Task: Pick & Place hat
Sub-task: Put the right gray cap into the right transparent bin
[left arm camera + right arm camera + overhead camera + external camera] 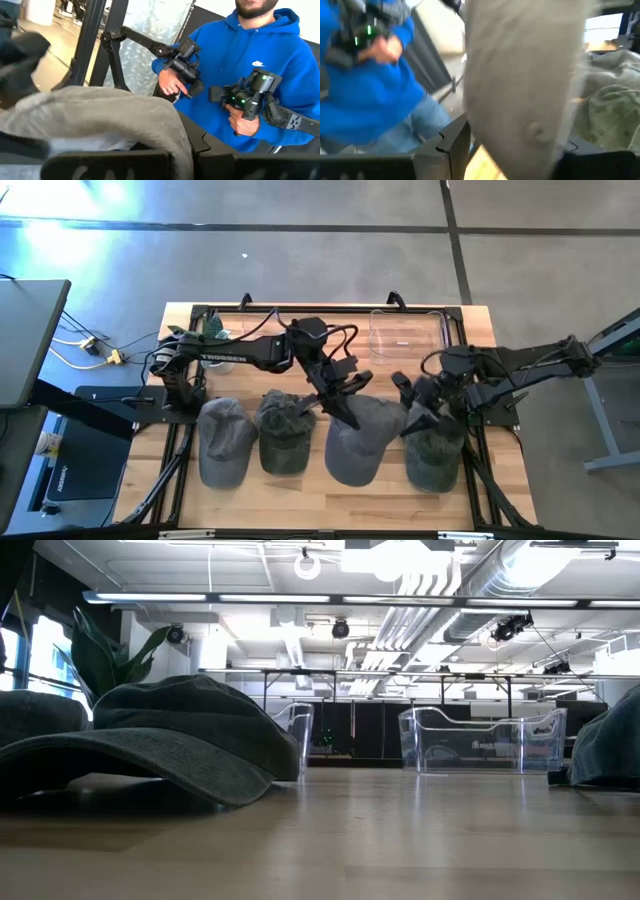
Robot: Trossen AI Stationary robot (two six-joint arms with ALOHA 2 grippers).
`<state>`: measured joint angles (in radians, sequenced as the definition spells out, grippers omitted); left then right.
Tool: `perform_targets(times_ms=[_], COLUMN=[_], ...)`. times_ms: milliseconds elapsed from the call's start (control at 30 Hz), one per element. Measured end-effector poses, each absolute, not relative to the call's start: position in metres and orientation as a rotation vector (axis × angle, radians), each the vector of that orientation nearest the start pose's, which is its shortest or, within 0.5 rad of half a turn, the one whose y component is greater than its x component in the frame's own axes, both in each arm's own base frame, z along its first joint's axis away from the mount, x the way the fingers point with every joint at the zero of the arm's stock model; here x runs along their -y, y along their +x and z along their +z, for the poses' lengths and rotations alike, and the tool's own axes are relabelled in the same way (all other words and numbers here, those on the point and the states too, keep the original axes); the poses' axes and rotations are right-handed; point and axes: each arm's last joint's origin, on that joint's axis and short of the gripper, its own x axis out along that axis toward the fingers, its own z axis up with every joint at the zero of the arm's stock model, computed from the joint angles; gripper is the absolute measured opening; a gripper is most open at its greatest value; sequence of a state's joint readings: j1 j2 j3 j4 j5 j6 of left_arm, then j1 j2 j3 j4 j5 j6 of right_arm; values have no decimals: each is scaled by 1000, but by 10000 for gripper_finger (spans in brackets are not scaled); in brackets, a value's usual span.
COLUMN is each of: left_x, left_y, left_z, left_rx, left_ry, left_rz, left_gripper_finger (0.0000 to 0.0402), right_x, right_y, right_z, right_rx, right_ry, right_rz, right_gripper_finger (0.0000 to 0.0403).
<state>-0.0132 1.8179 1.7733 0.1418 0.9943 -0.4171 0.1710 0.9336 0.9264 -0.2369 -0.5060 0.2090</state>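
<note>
Several caps lie in a row on the wooden table: a grey one [222, 442], a camouflage one [283, 438] and a dark green one [436, 452]; a larger grey hat is held up above the table. My left gripper [345, 406] reaches over the far side of the larger grey hat and is shut on it; the grey cloth [100, 115] fills the lower left of its wrist view. My right gripper [415, 418] sits between that hat and the dark green one, part open at pale grey cloth [525, 85]. In the low view a cap [170, 740] rests on its brim and crown. My left gripper holds the larger grey hat at the far part of its crown [150, 130], pinched between its two fingers, coming level from the far left. The brim end [355, 470] hangs above the table. My right gripper is at pale grey cloth bearing a small button [535, 130], coming from the table's right; by the high view this is the grey hat's right side, and the gripper body hides the exact spot.
A clear bin [405, 332] stands at the far edge, and a second one [298, 735] beside a plant [100, 655]. A person in a blue hoodie [260, 65] stands at the near side holding control arms. Bare wood [330, 505] lies near the front edge.
</note>
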Motion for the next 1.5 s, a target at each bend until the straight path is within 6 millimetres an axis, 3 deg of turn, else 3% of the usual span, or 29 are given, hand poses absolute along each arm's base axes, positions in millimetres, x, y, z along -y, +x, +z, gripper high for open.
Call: perform_targets(times_ms=[300, 633, 867, 967, 1100, 1167, 1333, 1500], left_x=[29, 28, 28, 27, 24, 23, 13, -15], left_y=[415, 416, 417, 417, 418, 419, 419, 414], left_z=[411, 400, 399, 397, 395, 395, 392, 376], left_rx=[-158, -222, -233, -252, -267, -265, -310, -448], left_ry=[-320, -303, -303, -321, -340, -348, -388, -413], left_rz=[-994, -919, -874, -841, -781, -750, -704, -607], left_gripper_finger=[1, 1, 1, 1, 1, 6, 66, 144], right_x=[-42, -44, -43, -46, -51, -54, -57, -54], right_y=[198, 212, 213, 212, 211, 211, 206, 192], right_z=[371, 365, 366, 366, 366, 366, 356, 351], right_rx=[-140, -170, -174, -179, -184, -190, -304, -375], right_ry=[311, 398, 456, 473, 476, 479, 550, 600], right_rz=[666, 641, 609, 634, 641, 633, 508, 333], right_gripper_finger=[230, 215, 174, 126, 30, 11, 14, 10])
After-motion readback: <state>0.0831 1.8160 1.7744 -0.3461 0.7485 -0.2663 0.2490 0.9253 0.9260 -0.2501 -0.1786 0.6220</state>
